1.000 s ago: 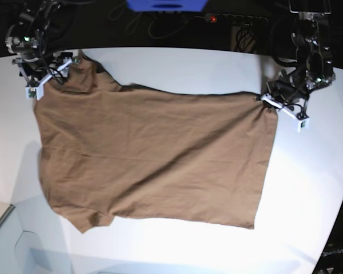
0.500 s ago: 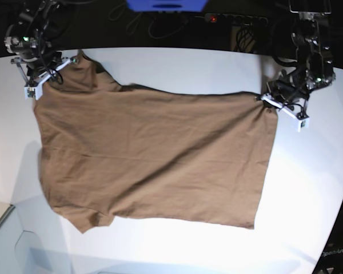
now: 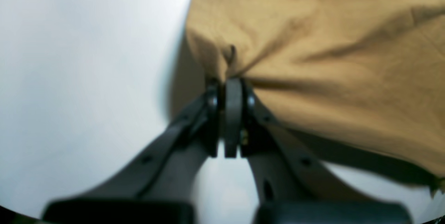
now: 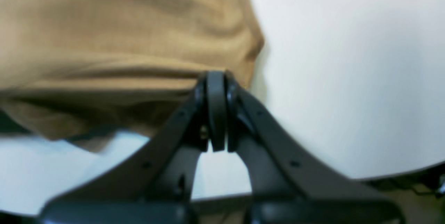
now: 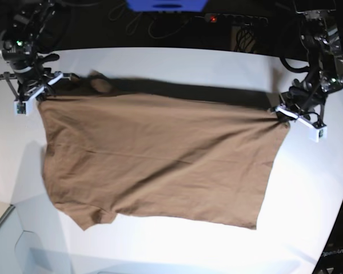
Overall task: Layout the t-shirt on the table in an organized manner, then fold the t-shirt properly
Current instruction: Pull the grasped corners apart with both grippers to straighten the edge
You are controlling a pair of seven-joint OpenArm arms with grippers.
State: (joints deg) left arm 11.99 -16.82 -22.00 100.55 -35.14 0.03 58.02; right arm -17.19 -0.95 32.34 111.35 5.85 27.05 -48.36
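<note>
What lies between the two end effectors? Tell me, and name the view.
In the base view, only the t-shirt spans from the right end effector to the left end effector.

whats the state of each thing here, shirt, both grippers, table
t-shirt: spread out, far edge lifted and stretched between both grippers, near part on the table
left gripper: shut on a t-shirt corner
right gripper: shut on the t-shirt edge
table: white, t-shirt partly resting on it
</note>
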